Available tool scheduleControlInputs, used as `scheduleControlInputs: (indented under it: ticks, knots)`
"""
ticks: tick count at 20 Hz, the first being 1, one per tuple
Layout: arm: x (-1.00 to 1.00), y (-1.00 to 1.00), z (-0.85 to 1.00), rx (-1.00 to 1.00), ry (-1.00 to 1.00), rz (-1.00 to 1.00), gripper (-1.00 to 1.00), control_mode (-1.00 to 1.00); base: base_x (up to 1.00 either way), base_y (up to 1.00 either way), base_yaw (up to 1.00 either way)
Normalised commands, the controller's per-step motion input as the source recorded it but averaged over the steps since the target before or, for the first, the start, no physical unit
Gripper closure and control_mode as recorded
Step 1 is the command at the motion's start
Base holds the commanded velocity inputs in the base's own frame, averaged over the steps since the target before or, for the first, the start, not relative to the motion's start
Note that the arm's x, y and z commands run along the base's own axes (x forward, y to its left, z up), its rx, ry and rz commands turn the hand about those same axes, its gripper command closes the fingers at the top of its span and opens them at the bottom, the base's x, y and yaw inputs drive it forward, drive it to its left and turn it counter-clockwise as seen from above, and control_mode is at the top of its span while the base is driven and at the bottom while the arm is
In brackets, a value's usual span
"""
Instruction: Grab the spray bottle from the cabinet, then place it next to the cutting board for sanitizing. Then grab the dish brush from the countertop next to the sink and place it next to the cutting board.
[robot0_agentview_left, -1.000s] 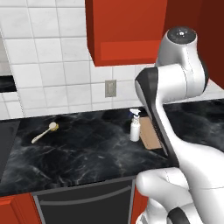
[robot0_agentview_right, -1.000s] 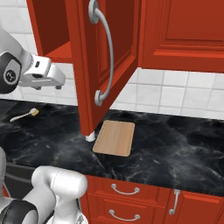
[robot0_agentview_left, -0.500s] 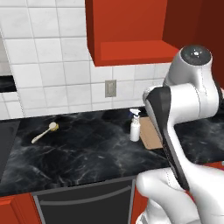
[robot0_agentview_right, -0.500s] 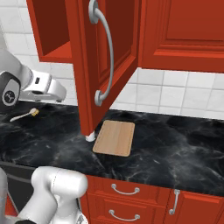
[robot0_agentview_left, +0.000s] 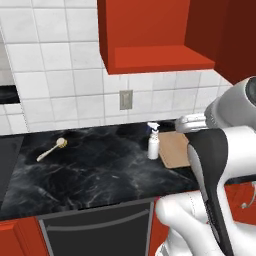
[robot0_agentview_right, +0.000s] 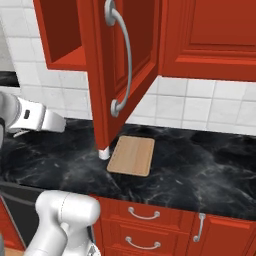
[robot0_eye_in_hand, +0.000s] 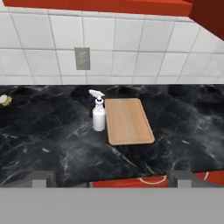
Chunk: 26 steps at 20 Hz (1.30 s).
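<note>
Your tabletop (robot0_agentview_left: 100, 175) runs black and glossy from the dark recess at the left edge across to the red base cabinets (robot0_agentview_right: 165, 220) under its front lip. The white tile wall closes off the back edge, with an outlet (robot0_agentview_left: 126, 99) set just above the surface.

The cabinet (robot0_agentview_left: 150, 40) hangs above, its open recess bare red inside. Its door (robot0_agentview_right: 125, 75) swings out over the front half of the tabletop; in the right base view the door's bottom corner hides most of the spray bottle.

The cutting board (robot0_eye_in_hand: 128, 120) lies flat, roughly midway between wall and front edge, long side running front to back. You have open marble to its right and a wide open stretch to its left.

The spray bottle (robot0_eye_in_hand: 98, 113) stands upright just beside the board's left edge, nozzle pointing left; whether it touches the board you cannot tell.

The dish brush (robot0_agentview_left: 51, 149) lies well apart, far left, handle angled toward the front edge, bristle head toward the wall. Open marble lies between it and the bottle.

Your tool (robot0_eye_in_hand: 109, 177) sits above the front edge, its tips spread wide, holding nothing.
</note>
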Motion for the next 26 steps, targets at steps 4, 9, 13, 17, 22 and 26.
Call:
scheduleControlInputs:
  ticks: [4, 9, 13, 17, 22, 26]
  knots:
    - [0.0, 0.0, 0.0, 0.0, 0.0, 0.0, -1.0, 1.0, -0.31, 0.59, 0.01]
    - [0.0, 0.0, 0.0, 0.0, 0.0, 0.0, -1.0, 1.0, -0.04, 1.0, 0.0]
    - [0.0, 0.0, 0.0, 0.0, 0.0, 0.0, -1.0, 1.0, 0.0, 1.0, 0.0]
    - [0.0, 0.0, 0.0, 0.0, 0.0, 0.0, -1.0, 1.0, 0.0, 0.88, 0.0]
    - [0.0, 0.0, 0.0, 0.0, 0.0, 0.0, -1.0, 1.0, 0.27, 0.17, -0.01]
    - [0.0, 0.0, 0.0, 0.0, 0.0, 0.0, -1.0, 1.0, 0.38, 0.0, -0.01]
